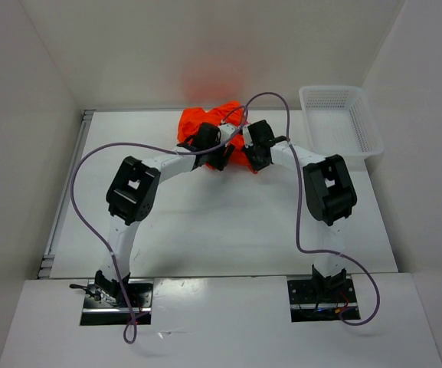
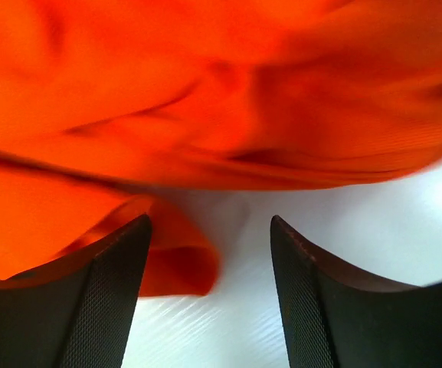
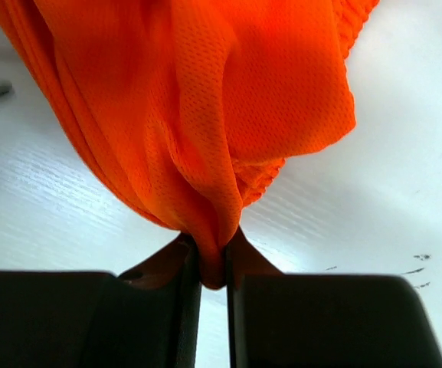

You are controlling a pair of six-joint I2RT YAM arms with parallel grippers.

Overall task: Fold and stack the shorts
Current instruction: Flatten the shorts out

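The bright orange shorts (image 1: 205,123) lie bunched at the back middle of the table. My left gripper (image 1: 219,159) is at their near edge, open; in the left wrist view its gap (image 2: 211,230) shows a fold of the shorts (image 2: 205,92) beside the left finger and white table beside the right, with more of the shorts just ahead. My right gripper (image 1: 257,159) is at the shorts' right side, shut on a gathered fold of the shorts (image 3: 205,115), which hangs pinched between its fingers (image 3: 213,257).
A white mesh basket (image 1: 340,120) stands at the back right. White walls close in the table on the left, back and right. Purple cables loop over both arms.
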